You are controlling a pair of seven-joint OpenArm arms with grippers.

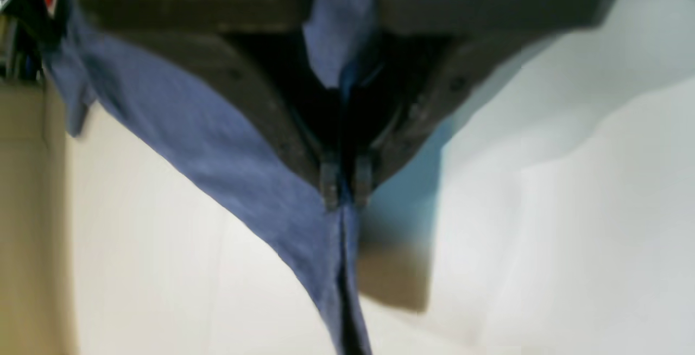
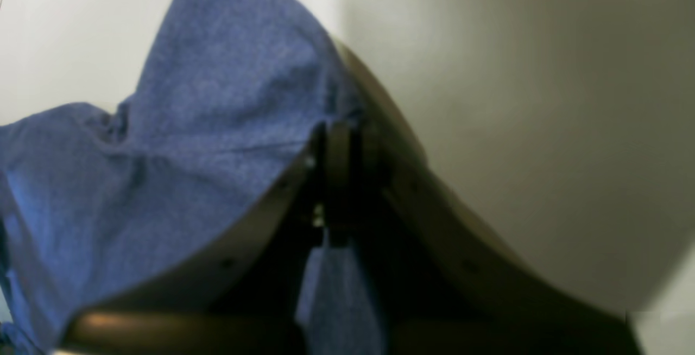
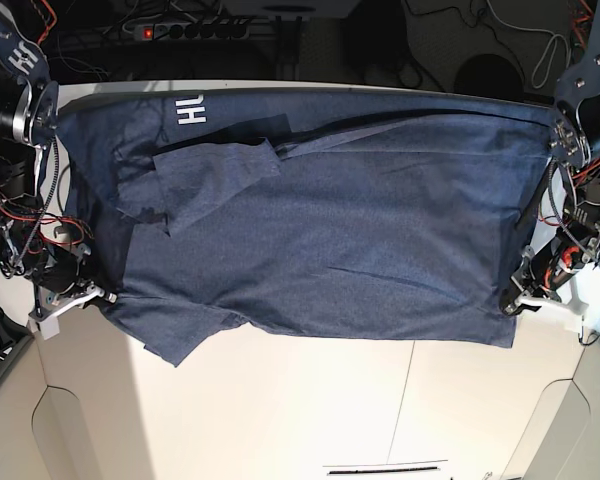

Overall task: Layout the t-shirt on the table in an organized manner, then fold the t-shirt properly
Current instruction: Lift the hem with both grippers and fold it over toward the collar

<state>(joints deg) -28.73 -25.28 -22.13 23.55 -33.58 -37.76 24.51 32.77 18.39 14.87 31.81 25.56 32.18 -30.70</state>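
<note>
Stretching across most of the white bench (image 3: pixel 310 410), the navy t-shirt (image 3: pixel 380 240) is held up by both arms, one at each side edge. Left claw (image 1: pixel 345 184): fingers pressed together on a fold of the shirt's fabric, which runs between the tips and trails below them. Right claw (image 2: pixel 339 143): likewise clamped tight on blue cloth, the fabric bunched over one finger. In the base view the shirt spreads wide between the two arms, its far edge pulled fairly straight, its near edge sagging toward the bench. One sleeve (image 3: pixel 215 180) lies folded over the body on that view's left, and white lettering (image 3: pixel 191 112) shows near the far corner there. Both wrist views are blurred.
</note>
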